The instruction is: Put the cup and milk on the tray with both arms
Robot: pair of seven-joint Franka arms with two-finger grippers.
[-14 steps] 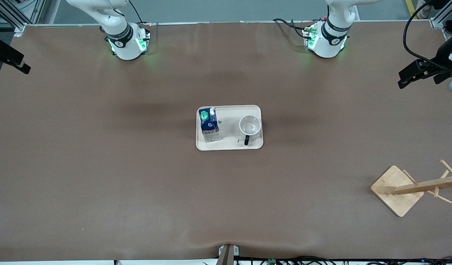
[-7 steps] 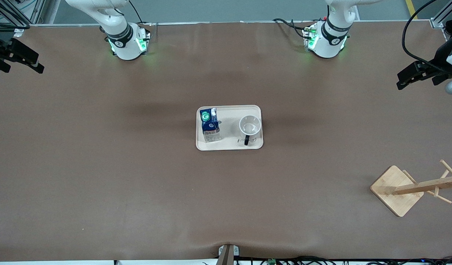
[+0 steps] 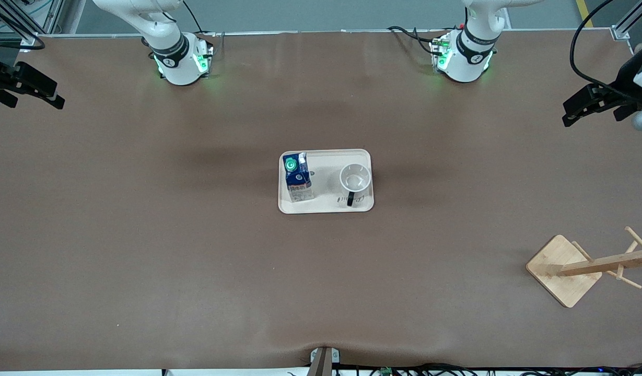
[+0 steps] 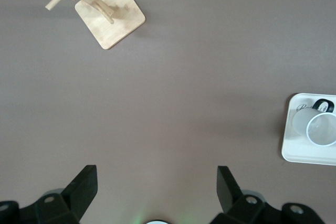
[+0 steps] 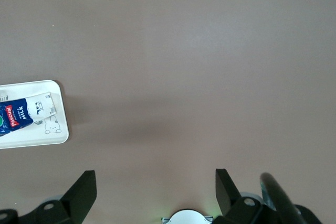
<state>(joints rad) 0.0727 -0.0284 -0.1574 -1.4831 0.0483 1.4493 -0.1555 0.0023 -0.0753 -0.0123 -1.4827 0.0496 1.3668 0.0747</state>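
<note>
The cream tray (image 3: 326,175) lies at the table's middle. The milk (image 3: 297,177) stands on it at the right arm's end. The white cup (image 3: 355,178) stands upright on it at the left arm's end, its black handle toward the front camera. My right gripper (image 3: 38,96) is open and empty, high over the table's edge at the right arm's end. My left gripper (image 3: 587,109) is open and empty, high over the left arm's end. The left wrist view shows the left gripper (image 4: 156,187), the cup (image 4: 317,127) and the tray (image 4: 302,153). The right wrist view shows the right gripper (image 5: 156,187), the milk (image 5: 21,113) and the tray (image 5: 50,132).
A bamboo rack (image 3: 566,269) with a square base and a pegged post stands near the front camera at the left arm's end; it also shows in the left wrist view (image 4: 107,17). The brown table (image 3: 195,261) spreads wide around the tray.
My right gripper has moved a little in over the table's end. My left gripper has shifted slightly. The tray, milk and cup have not moved.
</note>
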